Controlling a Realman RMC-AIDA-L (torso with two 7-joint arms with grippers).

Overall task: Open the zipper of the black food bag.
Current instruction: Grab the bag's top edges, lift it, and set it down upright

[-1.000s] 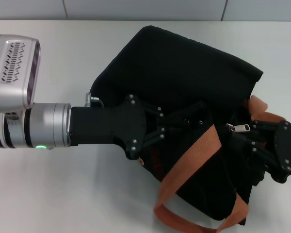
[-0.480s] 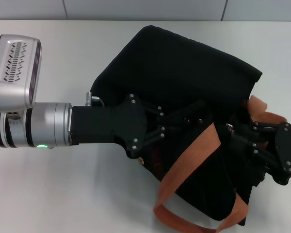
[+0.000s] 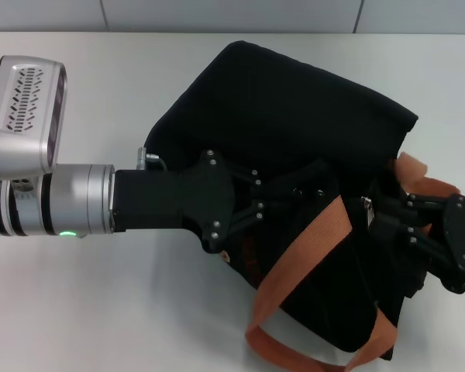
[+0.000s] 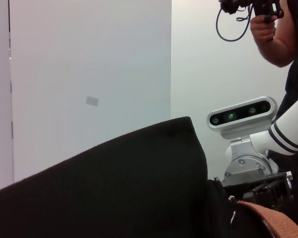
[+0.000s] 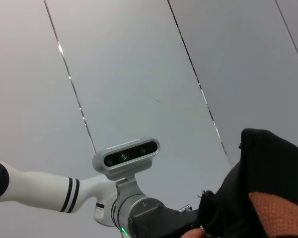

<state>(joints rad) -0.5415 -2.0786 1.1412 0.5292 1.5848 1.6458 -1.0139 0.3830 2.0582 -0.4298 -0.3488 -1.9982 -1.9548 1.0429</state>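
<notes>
On the white table (image 3: 77, 310), black food bag (image 3: 294, 101) lies tipped over, left gripper (image 3: 310, 194) pressed into its side, right gripper (image 3: 380, 217) at the zipper (image 3: 367, 208), jaws' state I cannot tell; pull tab could slip if fabric bunches.

Light: we see bright, even overhead light on the white table (image 3: 101, 310).
Shadows: soft and faint beside the black food bag (image 3: 294, 132).
Detail: the bag's fabric swallows detail.
Focus: head view sharp; wrist views slightly soft.
</notes>
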